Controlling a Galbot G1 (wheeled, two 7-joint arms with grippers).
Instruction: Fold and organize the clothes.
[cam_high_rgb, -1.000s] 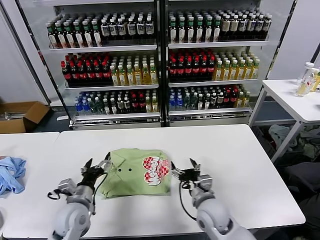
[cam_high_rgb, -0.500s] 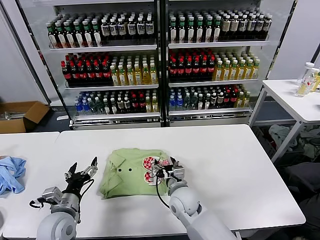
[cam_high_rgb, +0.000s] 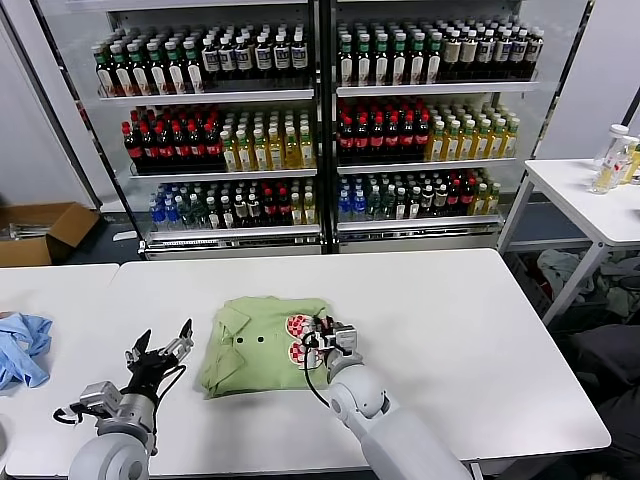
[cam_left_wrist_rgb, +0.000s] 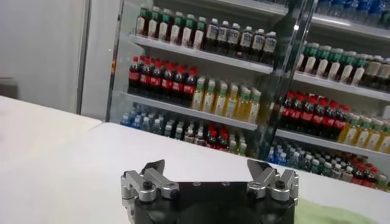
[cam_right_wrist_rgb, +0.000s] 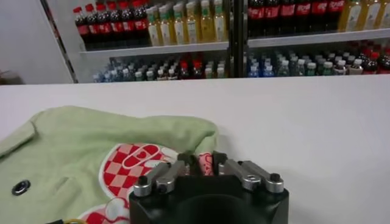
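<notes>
Light green collared polo shirt (cam_high_rgb: 262, 343) with red-checkered graphic lies mid white bench (cam_high_rgb: 480, 330), apparently folded; right gripper (cam_high_rgb: 322, 332) jaws nearly together on its edge, left gripper (cam_high_rgb: 160, 350) jaws apart beside it; tidying likely left.

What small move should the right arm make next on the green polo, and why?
Probably lift the right gripper slightly and fold its pinched edge leftward. Its fingers look nearly shut over the checkered graphic of the green polo, which is already a compact rectangle. The left gripper hangs open, off the shirt's left edge, so it isn't helping.

Bottle shelves (cam_high_rgb: 320, 120), perhaps blue cloth (cam_high_rgb: 22, 345).
</notes>
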